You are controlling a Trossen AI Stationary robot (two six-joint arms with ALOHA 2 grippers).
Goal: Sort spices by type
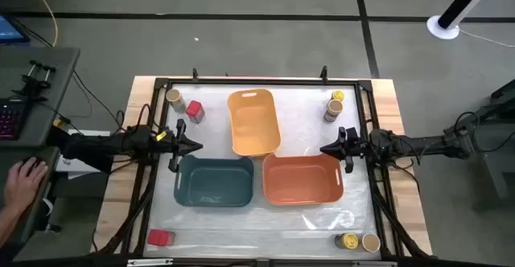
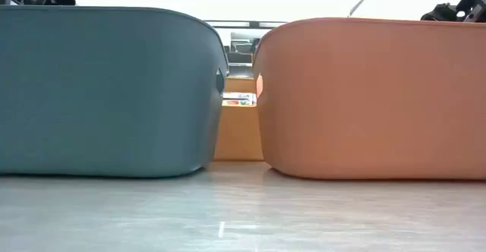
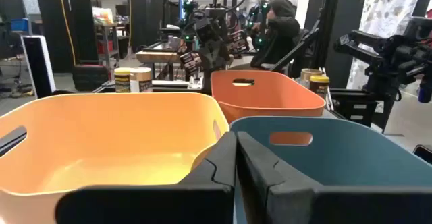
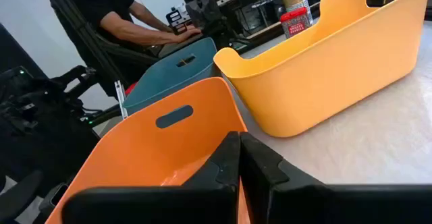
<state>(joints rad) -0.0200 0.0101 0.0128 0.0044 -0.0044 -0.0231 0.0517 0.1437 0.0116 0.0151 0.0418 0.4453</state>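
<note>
Yellow bin (image 1: 253, 122) sits mid-table as landmark, teal bin (image 1: 215, 181) and orange bin (image 1: 302, 178) just in front of it, all three without spices. Left claw (image 1: 190, 145) hovers beside the yellow bin's left wall, closed, holding nothing. Right claw (image 1: 330, 149) hovers off its right side, also closed on nothing. Tan-lidded jar (image 1: 174, 98) and red tin (image 1: 195, 111) stand left of the yellow bin, behind the left claw, so the left arm is nearer. Two jars (image 1: 335, 106) stand right of it, near the right claw. Another red tin (image 1: 160, 237) and two more jars (image 1: 358, 241) lie at the table's (image 1: 386, 106) front corners. Sorting not yet begun.
</note>
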